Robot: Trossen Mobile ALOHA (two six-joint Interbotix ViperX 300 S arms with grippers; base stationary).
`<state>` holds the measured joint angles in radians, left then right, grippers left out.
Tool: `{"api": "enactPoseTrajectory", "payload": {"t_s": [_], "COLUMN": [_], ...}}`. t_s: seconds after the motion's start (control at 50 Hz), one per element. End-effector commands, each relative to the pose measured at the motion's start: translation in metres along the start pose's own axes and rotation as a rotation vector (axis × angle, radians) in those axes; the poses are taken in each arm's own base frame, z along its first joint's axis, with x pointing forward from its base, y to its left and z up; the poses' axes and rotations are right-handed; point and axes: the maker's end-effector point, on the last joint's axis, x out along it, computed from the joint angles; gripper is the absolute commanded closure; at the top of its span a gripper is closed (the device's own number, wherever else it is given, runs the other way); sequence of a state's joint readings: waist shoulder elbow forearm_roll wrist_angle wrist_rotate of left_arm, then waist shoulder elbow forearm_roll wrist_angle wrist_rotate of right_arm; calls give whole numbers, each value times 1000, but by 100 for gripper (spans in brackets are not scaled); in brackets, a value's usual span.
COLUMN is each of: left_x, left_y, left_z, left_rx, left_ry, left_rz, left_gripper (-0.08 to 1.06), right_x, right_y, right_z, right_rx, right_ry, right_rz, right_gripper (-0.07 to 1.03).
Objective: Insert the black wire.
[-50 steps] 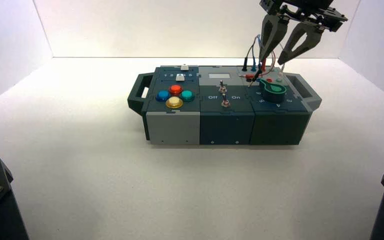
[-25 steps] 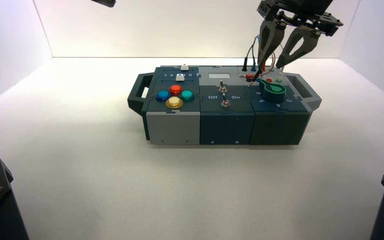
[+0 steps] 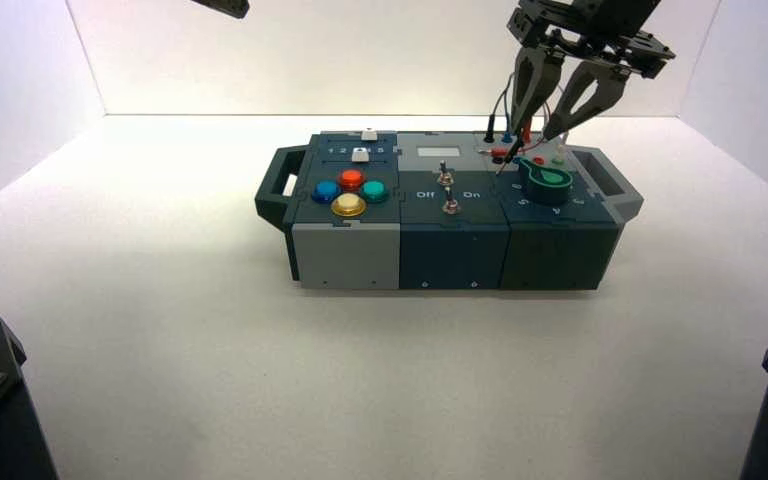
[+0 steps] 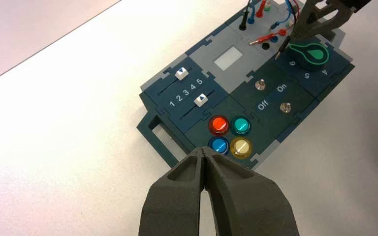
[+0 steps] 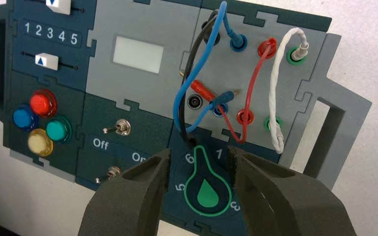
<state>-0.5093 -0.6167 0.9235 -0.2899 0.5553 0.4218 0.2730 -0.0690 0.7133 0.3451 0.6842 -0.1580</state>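
the right pincer [image 5: 199,169] stands spread above the green knob [image 5: 207,189], the black wire [image 5: 191,61] looping down with its loose plug [image 5: 191,142] by the knob's pointer, the left pincer [image 4: 203,164] pressed together high up, away from the buttons.

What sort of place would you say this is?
Probably a robot test bench: a box of buttons, switches and wires between pale walls, with a robot gripper above it.
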Motion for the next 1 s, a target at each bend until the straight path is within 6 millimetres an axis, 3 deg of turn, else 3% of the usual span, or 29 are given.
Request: {"api": "enactPoseTrajectory", "payload": {"t_s": [0.02, 0.56, 0.88, 1.0], "left_x": [-5, -2, -1, -1], "left_y": [0, -11, -11, -11], "left_z": [13, 10, 11, 11], "left_rx": [13, 69, 67, 69], "left_ry": [-36, -25, -29, -29], "left_rz": [4, -25, -23, -23], "left_gripper": [101, 101, 101, 101], "right_x": [-5, 17, 17, 18], "right_y": [5, 10, 10, 10], "right_z": [13, 17, 17, 16], "right_rx": [-4, -1, -8, -8], "right_ry": [-36, -19, -9, -8], "right_rz": [11, 16, 13, 13], "right_gripper": [36, 48, 51, 58]}}
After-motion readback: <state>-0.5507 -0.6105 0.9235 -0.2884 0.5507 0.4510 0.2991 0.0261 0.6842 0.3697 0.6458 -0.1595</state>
